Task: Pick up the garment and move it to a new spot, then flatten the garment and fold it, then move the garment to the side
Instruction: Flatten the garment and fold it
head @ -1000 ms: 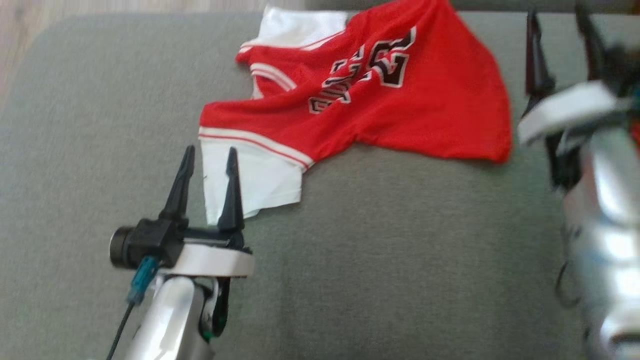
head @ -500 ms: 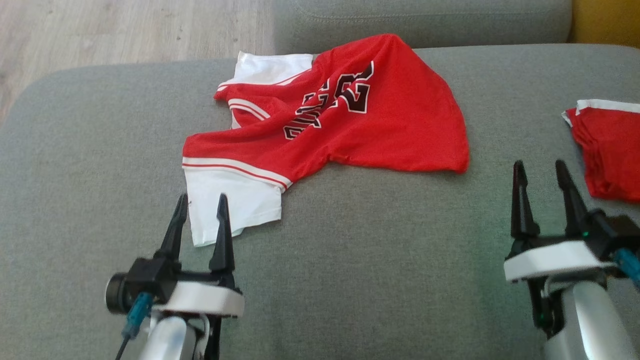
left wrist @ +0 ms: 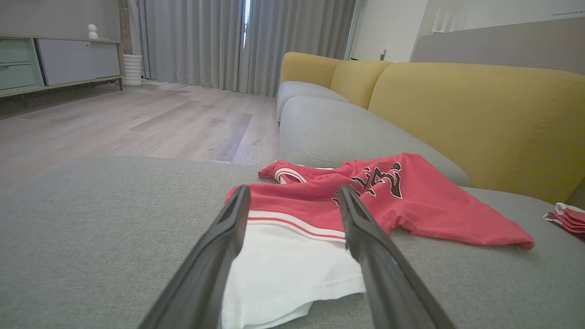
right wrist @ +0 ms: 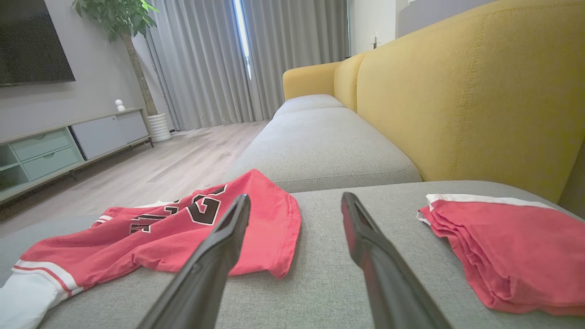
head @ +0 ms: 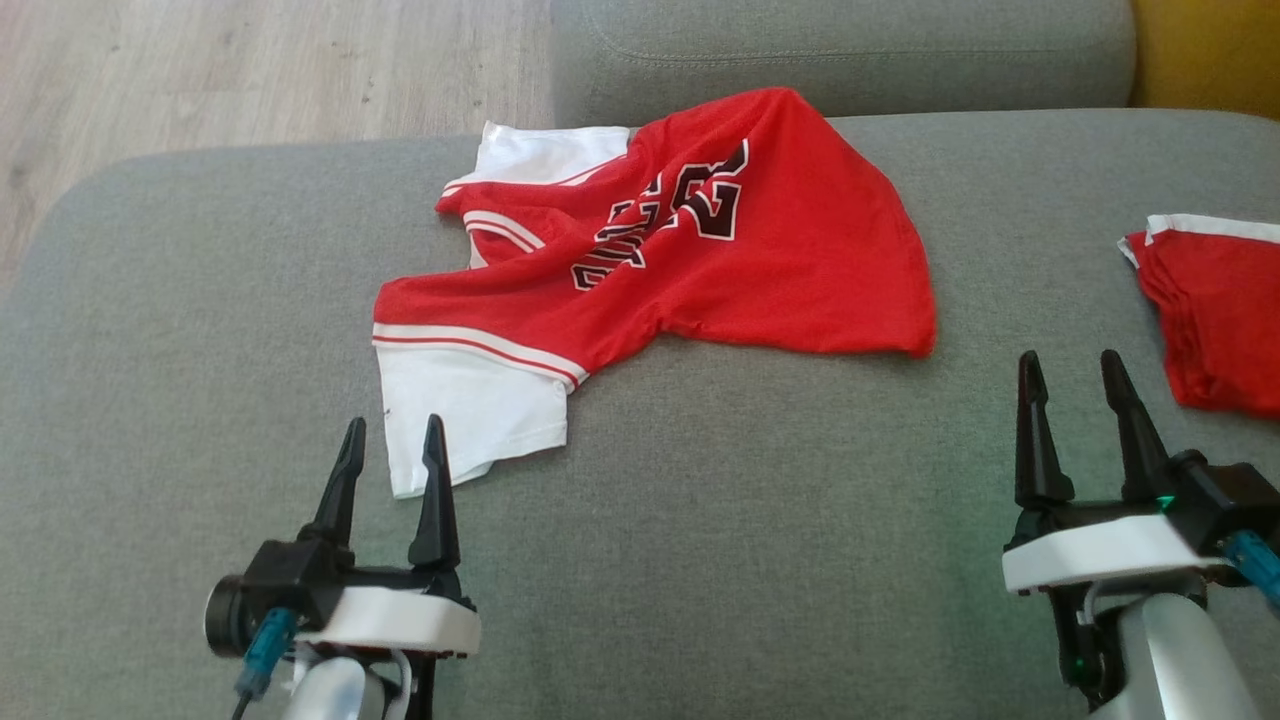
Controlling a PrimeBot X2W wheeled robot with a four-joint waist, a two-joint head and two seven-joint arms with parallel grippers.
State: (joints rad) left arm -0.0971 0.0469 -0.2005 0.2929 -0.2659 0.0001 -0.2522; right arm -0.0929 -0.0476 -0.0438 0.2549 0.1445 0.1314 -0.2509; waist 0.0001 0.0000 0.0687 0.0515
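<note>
My left gripper [head: 393,424] hangs over the near left part of the grey seat cushion [head: 750,560]. Its two fingers are spread wide and hold nothing, and the tips are just short of the white sleeve [head: 465,410] of the garment [head: 720,260]. That garment, a red jersey with dark lettering, lies crumpled and askew across the middle of the cushion, its upper part reaching the far edge where the next cushion begins. I judge it light, thin and limp: it will sag and trail from any single pinch, and the knit looks smooth enough to slip out of a shallow bite. The sleeve's edge lies flat nearest me, so my left fingers could slide under it and nip there. Further right the red body is rumpled, and its hem corner [head: 915,338] pokes out toward the right edge, flat on the cushion and a fair second hold. My right gripper [head: 1068,358] stands over the near right part of the cushion, likewise fully parted and empty, apart from that corner. Beyond it, by the right edge, lies a folded red cloth [head: 1215,320], which I would keep clear of.
</note>
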